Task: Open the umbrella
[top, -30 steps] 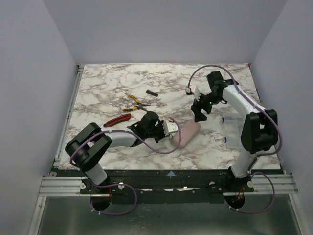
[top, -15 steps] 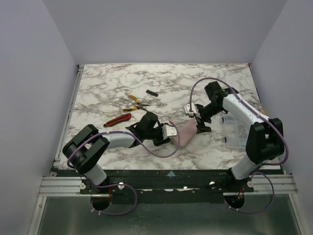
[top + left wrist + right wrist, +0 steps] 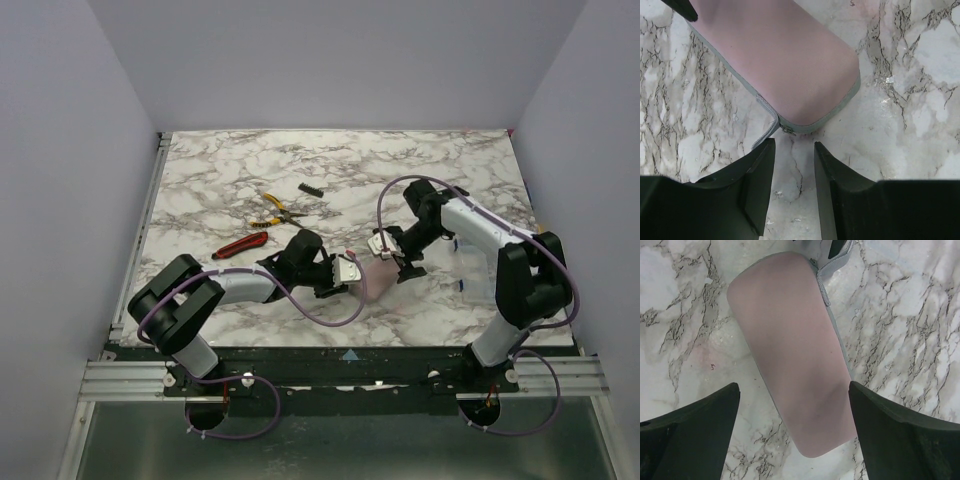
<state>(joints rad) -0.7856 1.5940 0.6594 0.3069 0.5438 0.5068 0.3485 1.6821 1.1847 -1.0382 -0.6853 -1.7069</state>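
Over the last second the right arm had swung down from farther back, so that the right tool now hung over the umbrella. The left tool had stayed at the case's near-left end, and the umbrella lay about where it was before.

Nearest, the left tool had its matte black fingers parted by a narrow gap with nothing between them, and their tips stopped just short of the case's rounded end. The umbrella showed only as a flat, capsule-shaped pink case of smooth fabric, edged with a grey zipper. It lay at the middle of the white, grey-veined marble surface. A grey woven zipper pull trailed from its end toward the left finger.

In the right wrist view the right tool was spread wide, one finger on each side of the umbrella, above it.

Farther left lay a red-handled tool, then yellow-handled pliers, and farthest a small black piece.
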